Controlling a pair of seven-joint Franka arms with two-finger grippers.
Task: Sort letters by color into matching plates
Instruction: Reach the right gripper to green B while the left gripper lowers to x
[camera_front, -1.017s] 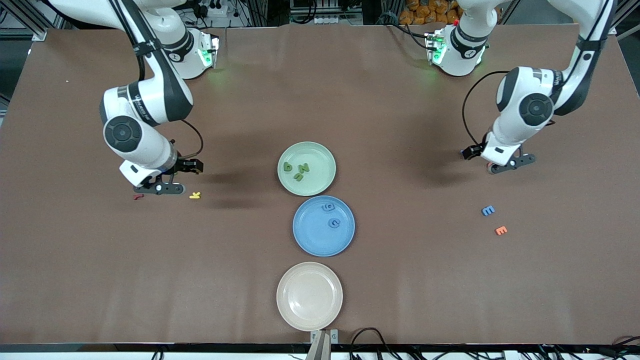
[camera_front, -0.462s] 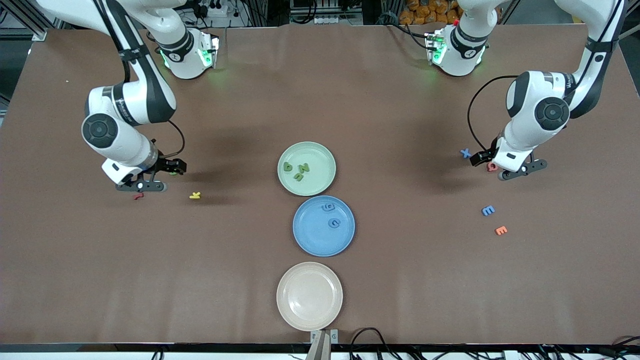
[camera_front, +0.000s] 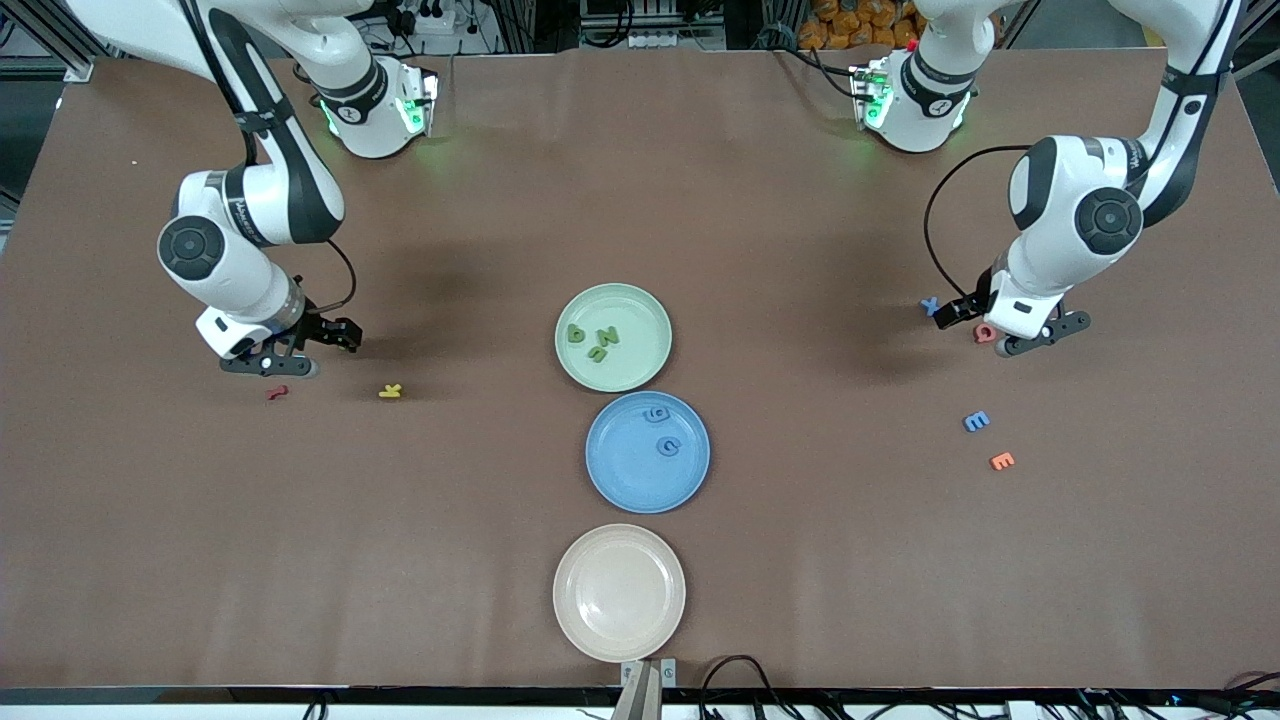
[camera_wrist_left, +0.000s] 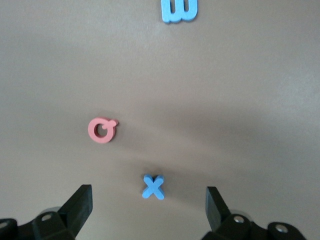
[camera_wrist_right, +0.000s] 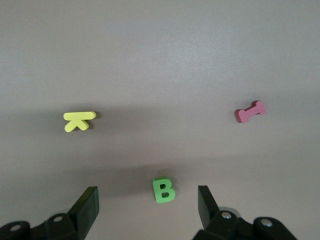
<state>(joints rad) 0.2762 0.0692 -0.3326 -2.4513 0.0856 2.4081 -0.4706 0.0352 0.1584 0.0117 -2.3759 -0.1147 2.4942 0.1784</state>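
Observation:
The pale green plate (camera_front: 640, 310) holds three dark green letters (camera_front: 595, 340). The blue plate (camera_front: 625, 470), nearer the front camera, holds two blue letters (camera_front: 668, 446). My right gripper (camera_front: 268, 365) hangs open over a green B (camera_wrist_right: 164, 190), which lies on the table between its fingers (camera_wrist_right: 90, 200); the front view hides the B. My left gripper (camera_front: 1035, 335) hangs open low over the table with a blue X (camera_wrist_left: 153, 186) between its fingers (camera_wrist_left: 82, 200). Another blue letter (camera_front: 976, 421) lies nearer the front camera at the left arm's end.
A beige plate (camera_front: 600, 625) sits nearest the front camera. A red bone shape (camera_front: 277, 392) and a yellow K (camera_front: 390, 391) lie by the right gripper. A pink Q (camera_front: 985, 333) and an orange E (camera_front: 1001, 460) lie by the left gripper.
The right arm has shifted toward its own end of the table, away from the yellow K. The left arm also moved outward, uncovering the blue X and the pink Q.

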